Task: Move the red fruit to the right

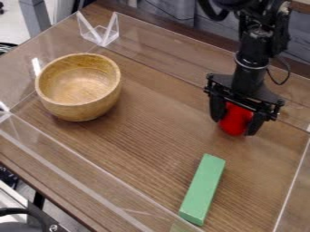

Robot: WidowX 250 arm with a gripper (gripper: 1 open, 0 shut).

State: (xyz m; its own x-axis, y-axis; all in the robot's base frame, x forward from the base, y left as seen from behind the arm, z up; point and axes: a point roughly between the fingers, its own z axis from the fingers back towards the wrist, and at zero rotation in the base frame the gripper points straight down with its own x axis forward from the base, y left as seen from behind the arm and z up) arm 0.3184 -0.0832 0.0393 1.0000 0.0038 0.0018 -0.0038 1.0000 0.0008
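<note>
A brown wood-grain table [145, 136] fills most of the view, its planks running from the far left toward the near right. A low clear plastic wall [72, 177] fences the tabletop, with a folded clear corner piece [100, 32] standing at the far left. Soft, even light falls on the wood and glints off the plastic edges. Beyond the far edge the room is dim and cluttered, with dark shapes too blurred to tell. At the near left corner some black cables [18, 217] show below the table.
</note>
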